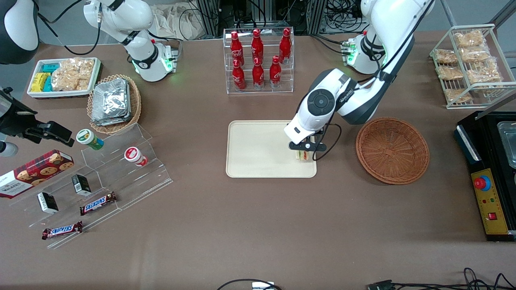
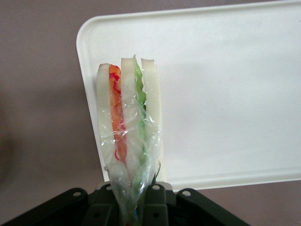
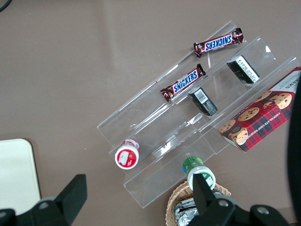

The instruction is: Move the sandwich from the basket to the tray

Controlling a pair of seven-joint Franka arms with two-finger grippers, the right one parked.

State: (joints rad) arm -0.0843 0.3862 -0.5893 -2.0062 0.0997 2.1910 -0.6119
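Clear-wrapped wedge sandwich (image 2: 128, 136) is pinched in the gripper (image 1: 305, 152) fingers over the cream plastic tray (image 1: 258, 149) corner nearest the emptied reddish wicker basket (image 1: 392, 150) (advise lowering inboard before release).

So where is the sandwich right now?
The sandwich is gripped by the left gripper over the corner of the tray closest to the empty basket.

The end effector (image 1: 305, 154) grips the wrapped sandwich (image 2: 128, 132) at the tray's (image 1: 258, 169) corner nearest the empty basket (image 1: 392, 150).
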